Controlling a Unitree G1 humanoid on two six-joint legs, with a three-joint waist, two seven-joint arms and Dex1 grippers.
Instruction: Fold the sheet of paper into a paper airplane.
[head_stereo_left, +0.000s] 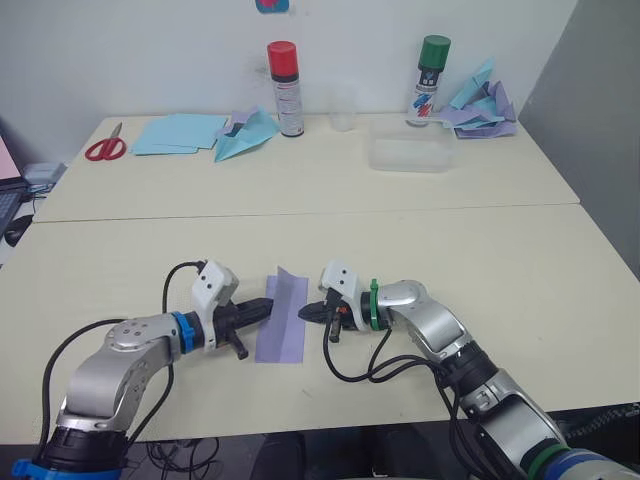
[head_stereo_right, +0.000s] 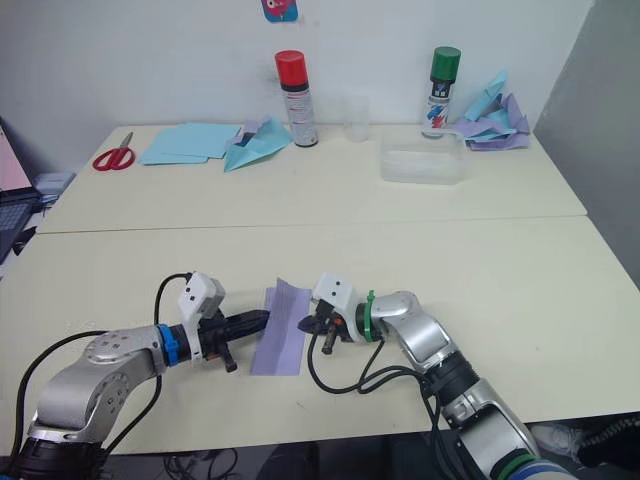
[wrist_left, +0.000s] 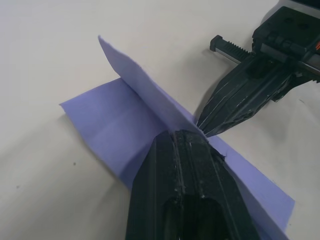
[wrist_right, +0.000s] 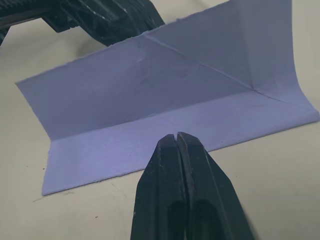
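Note:
The lavender sheet of paper lies near the table's front edge, between my two grippers. It is bent along a lengthwise crease: the half on the right gripper's side lies flat, and on the other half an upper flap stands up over a flat lower layer, with a diagonal crease at one corner. My left gripper is shut, its tip against the raised flap from the left. The right gripper is shut too, its tip at the flat half's edge. The two tips are a little way apart, with the raised paper and the flat strip between them. No finished paper airplane made from this sheet is in view.
At the back stand a red-capped spray can, a green-capped can, a clear cup and a clear plastic box. Pale blue sheets, a blue plane and scissors lie back left. A heap of planes sits back right.

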